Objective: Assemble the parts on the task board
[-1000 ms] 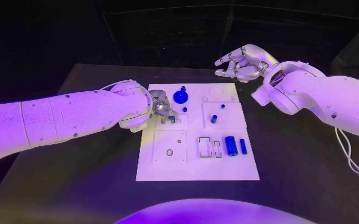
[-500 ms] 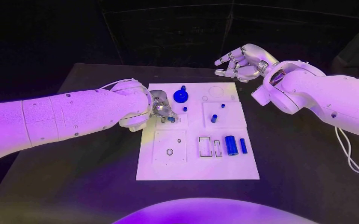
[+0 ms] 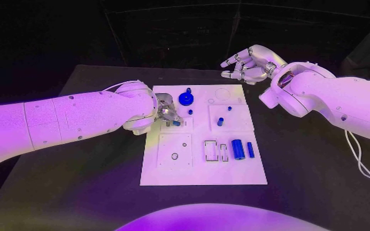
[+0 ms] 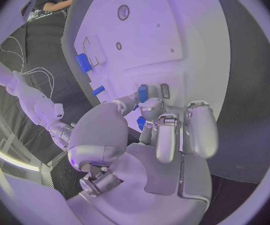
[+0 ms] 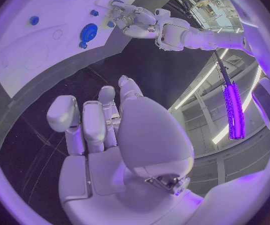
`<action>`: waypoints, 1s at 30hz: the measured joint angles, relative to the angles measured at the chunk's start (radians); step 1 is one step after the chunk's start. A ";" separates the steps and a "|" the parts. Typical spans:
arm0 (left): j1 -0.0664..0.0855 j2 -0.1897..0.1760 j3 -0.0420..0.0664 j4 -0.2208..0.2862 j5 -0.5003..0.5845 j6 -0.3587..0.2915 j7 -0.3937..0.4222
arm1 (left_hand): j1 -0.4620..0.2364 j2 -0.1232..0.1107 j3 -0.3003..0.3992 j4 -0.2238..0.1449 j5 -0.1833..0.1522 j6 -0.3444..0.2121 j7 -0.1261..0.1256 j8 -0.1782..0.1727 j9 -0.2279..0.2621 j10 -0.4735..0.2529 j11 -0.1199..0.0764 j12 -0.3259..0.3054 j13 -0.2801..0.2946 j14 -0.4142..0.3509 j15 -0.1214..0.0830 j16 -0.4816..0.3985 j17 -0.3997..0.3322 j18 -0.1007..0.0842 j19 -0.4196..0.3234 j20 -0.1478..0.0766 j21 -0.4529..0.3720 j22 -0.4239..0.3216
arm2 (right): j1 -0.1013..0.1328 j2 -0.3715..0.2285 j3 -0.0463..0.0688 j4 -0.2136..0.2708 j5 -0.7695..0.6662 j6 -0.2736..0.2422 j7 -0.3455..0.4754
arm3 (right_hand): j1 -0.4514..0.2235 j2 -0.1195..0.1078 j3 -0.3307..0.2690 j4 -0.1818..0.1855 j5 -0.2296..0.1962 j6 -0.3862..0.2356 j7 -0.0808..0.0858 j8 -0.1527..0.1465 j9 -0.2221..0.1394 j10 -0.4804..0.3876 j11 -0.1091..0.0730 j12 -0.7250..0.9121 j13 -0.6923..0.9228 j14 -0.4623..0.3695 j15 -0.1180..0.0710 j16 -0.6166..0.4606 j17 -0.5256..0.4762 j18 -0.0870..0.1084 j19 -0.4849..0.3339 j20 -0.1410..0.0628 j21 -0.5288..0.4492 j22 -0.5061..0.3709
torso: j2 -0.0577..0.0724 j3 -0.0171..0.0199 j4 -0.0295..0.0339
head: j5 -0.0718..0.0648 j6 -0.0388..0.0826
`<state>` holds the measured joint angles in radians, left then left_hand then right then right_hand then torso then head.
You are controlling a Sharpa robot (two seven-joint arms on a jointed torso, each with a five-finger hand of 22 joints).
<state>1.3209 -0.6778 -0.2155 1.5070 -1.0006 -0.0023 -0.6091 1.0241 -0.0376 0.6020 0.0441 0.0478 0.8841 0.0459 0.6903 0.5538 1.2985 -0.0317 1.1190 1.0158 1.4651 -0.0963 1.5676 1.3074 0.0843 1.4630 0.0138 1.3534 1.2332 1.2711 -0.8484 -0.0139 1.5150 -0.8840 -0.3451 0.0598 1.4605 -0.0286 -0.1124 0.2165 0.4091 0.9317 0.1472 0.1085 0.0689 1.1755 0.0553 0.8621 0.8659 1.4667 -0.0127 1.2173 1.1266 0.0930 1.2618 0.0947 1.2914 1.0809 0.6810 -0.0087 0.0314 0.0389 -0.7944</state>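
White and flat, the task board (image 3: 202, 173) lies in the middle of the black table (image 3: 92, 188), and the step in hand looks like seating a small part on its left half. The left hand (image 3: 167, 112) sits low over the board's left edge, at about nine o'clock from the board's centre, its fingers curled down onto a small blue piece (image 4: 142, 92) beside a narrow slot; the wrist view suggests the fingertips pinch that piece, though the contact is partly hidden, so this is a probable grip rather than a sure one. Another blue bit (image 4: 140, 122) shows just under the fingers. Next, the move seems to call for lining the piece up with its slot and pressing straight down without tipping it. Other parts wait well apart: a round blue knob (image 3: 186, 99) at twelve o'clock, a short peg (image 3: 220, 122) near centre, and two blue cylinders (image 3: 238, 149) at four o'clock. The right hand (image 3: 248, 65) hovers off the board's far corner at one o'clock, fingers loosely curled, holding nothing.
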 measured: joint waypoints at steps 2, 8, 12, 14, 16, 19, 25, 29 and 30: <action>0.000 0.000 0.000 0.000 -0.001 0.002 0.000 | 0.000 0.000 0.000 0.000 0.000 0.000 0.000 0.000 0.000 0.000 0.000 0.000 0.000 0.000 0.000 0.000 0.000 0.000 0.000 0.000 0.000 0.000 | 0.000 0.000 0.000 0.000 0.000 0.001 0.000 | 0.000 0.000 0.000 0.000 0.000 0.000 0.000 0.000 0.000 0.000 0.000 0.000 0.000 0.000 0.000 0.000 0.000 0.000 0.000 0.000 0.000 0.000 | 0.000 0.0000 -0.0001 | -0.001 -0.001; 0.001 0.002 0.000 -0.002 -0.002 0.007 -0.001 | -0.002 -0.002 0.000 0.000 0.000 -0.003 -0.003 0.005 0.000 0.002 -0.002 0.000 0.000 0.000 0.000 0.000 0.000 0.000 0.000 0.000 0.000 0.001 | 0.000 0.000 0.000 0.000 0.000 0.002 -0.001 | 0.000 0.000 0.000 0.000 0.000 0.000 0.000 0.000 0.000 0.000 0.000 0.000 0.000 0.000 0.000 0.000 0.000 0.000 0.000 0.000 0.000 0.000 | 0.000 -0.0002 0.0000 | -0.001 -0.001; 0.001 0.007 0.000 -0.008 -0.003 0.010 -0.001 | -0.037 -0.037 0.031 -0.052 -0.001 0.004 -0.011 0.012 0.002 0.009 -0.002 0.007 0.002 0.000 0.000 0.000 0.000 0.000 0.000 0.000 0.000 0.003 | 0.000 0.001 0.000 0.000 0.000 0.003 -0.001 | 0.000 0.000 0.000 0.000 -0.002 0.000 0.000 0.000 0.000 0.000 0.000 0.000 0.000 0.000 0.000 0.000 0.000 0.000 0.000 0.000 0.000 -0.001 | 0.000 -0.0003 0.0001 | -0.001 -0.001; 0.001 0.010 0.000 -0.010 -0.003 0.013 -0.002 | -0.051 -0.044 0.044 -0.073 -0.001 0.011 -0.016 0.018 0.003 0.010 -0.003 0.007 0.002 0.000 0.000 0.000 0.000 0.000 0.000 0.000 0.000 0.004 | 0.000 0.001 0.000 0.000 0.000 0.003 -0.001 | 0.000 0.000 0.000 0.000 -0.005 0.000 0.000 0.000 0.000 0.000 0.000 0.000 0.000 0.000 0.000 0.000 0.000 0.000 0.000 0.000 0.000 -0.002 | 0.000 -0.0003 0.0001 | 0.000 -0.001; 0.000 0.013 0.000 -0.013 -0.003 0.016 -0.002 | -0.071 -0.046 0.046 -0.084 -0.001 0.019 -0.014 0.019 0.005 0.012 -0.004 0.007 0.003 0.000 0.000 0.000 0.000 0.000 0.000 0.000 0.000 0.006 | 0.000 0.001 0.000 0.000 0.000 0.003 -0.001 | 0.000 0.000 0.000 0.000 -0.005 0.000 0.000 0.000 0.000 0.000 0.000 0.000 0.000 0.000 0.000 0.000 0.000 0.000 0.000 0.000 0.000 -0.002 | 0.000 -0.0003 0.0001 | 0.000 0.000; 0.000 0.015 0.000 -0.018 -0.003 0.020 -0.003 | -0.090 -0.052 0.021 -0.072 0.003 0.025 -0.016 0.019 0.005 0.013 -0.006 0.012 0.006 0.000 0.000 0.000 0.000 0.000 0.000 0.000 0.004 0.008 | 0.000 0.001 0.000 0.000 0.000 0.004 -0.001 | 0.000 0.000 0.000 0.000 -0.005 0.000 0.000 0.000 0.000 0.000 0.000 0.000 0.000 0.000 0.000 0.000 0.000 0.000 0.000 0.000 0.000 -0.002 | 0.000 -0.0003 0.0001 | 0.000 0.000; 0.000 0.020 0.000 -0.025 -0.004 0.026 -0.003 | -0.123 -0.050 -0.029 -0.038 0.003 0.030 -0.017 0.023 0.003 0.017 -0.010 0.019 0.011 0.000 0.000 0.000 0.000 0.000 0.000 0.000 0.004 0.014 | 0.000 0.001 0.000 0.000 0.000 0.004 -0.002 | 0.000 0.000 0.000 0.000 -0.005 0.000 0.000 0.000 0.000 0.000 0.000 0.000 -0.002 0.000 0.000 0.000 0.000 0.000 0.000 0.000 0.000 -0.004 | 0.000 -0.0003 0.0001 | -0.001 -0.001; 0.000 0.021 0.000 -0.027 -0.004 0.027 -0.004 | -0.128 -0.054 -0.047 -0.026 0.003 0.031 -0.016 0.023 0.002 0.017 -0.010 0.019 0.012 0.000 0.000 0.000 0.000 0.000 0.000 0.000 0.004 0.015 | 0.000 0.001 0.000 0.000 0.000 0.005 -0.002 | -0.003 -0.003 -0.003 0.003 -0.005 0.000 0.000 0.000 0.000 0.000 0.000 0.000 -0.002 0.000 0.000 0.000 0.000 0.000 0.000 0.000 0.000 -0.004 | 0.000 -0.0003 0.0001 | -0.002 -0.002; 0.000 0.021 0.000 -0.028 -0.004 0.028 -0.004 | -0.132 -0.052 -0.051 -0.024 0.003 0.035 -0.019 0.023 0.002 0.017 -0.010 0.019 0.012 0.000 0.000 0.000 0.000 0.000 0.000 0.000 0.004 0.015 | 0.000 0.001 0.000 0.000 0.000 0.005 -0.002 | -0.004 -0.004 -0.003 0.003 -0.005 0.000 0.000 0.000 0.000 0.000 0.000 0.000 -0.002 0.000 0.000 0.000 0.000 0.000 0.000 0.000 0.000 -0.004 | 0.000 -0.0003 0.0001 | -0.003 -0.002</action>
<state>1.3213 -0.6567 -0.2158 1.4795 -1.0042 0.0253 -0.6126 0.8923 -0.0897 0.5509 0.0201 0.0509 0.9186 0.0266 0.7137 0.5561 1.3151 -0.0413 1.1382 1.0282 1.4652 -0.0963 1.5675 1.3074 0.0843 1.4627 0.0135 1.3571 1.2479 1.2710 -0.8472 -0.0138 1.5152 -0.8840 -0.3405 0.0574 1.4564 -0.0328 -0.1152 0.2193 0.4045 0.9317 0.1472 0.1085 0.0689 1.1755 0.0554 0.8620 0.8636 1.4668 -0.0127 1.2173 1.1264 0.0930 1.2618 0.0947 1.2915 1.0770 0.6815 -0.0090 0.0315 0.0361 -0.7966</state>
